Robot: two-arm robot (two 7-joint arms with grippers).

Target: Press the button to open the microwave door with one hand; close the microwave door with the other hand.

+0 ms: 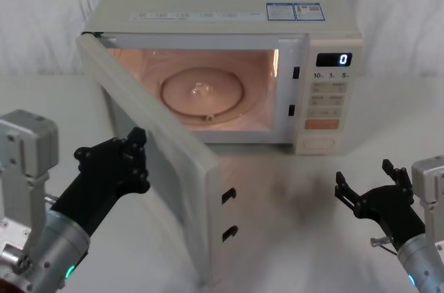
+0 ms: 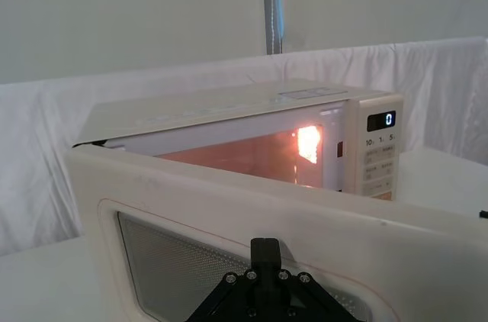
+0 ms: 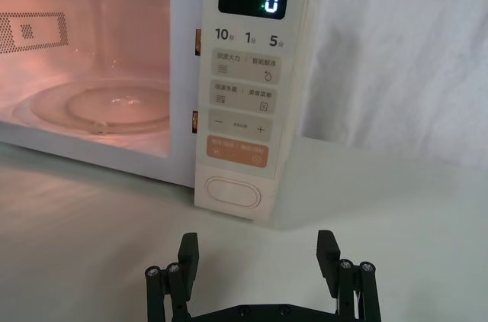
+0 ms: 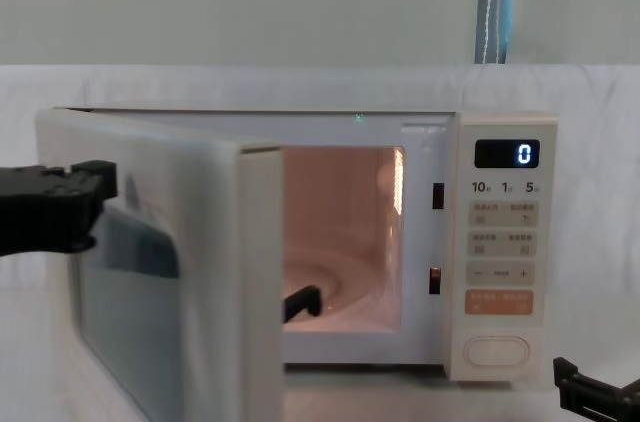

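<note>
At about eight o'clock in the head view, the left gripper (image 1: 132,151) reaches up and forward with its black fingers against the outer face of the microwave door (image 1: 166,168), which stands swung wide open; I cannot tell how far those fingers are parted. Down at four o'clock, the right gripper (image 1: 366,182) hovers over the table (image 1: 291,223) with fingers spread and empty, near and in front of the button (image 3: 233,191) at the bottom of the microwave (image 1: 229,22) panel.

Left gripper (image 1: 132,151), fingers together, against the outer face of the microwave door (image 1: 163,168); right gripper (image 1: 368,185) spread, right of it.
</note>
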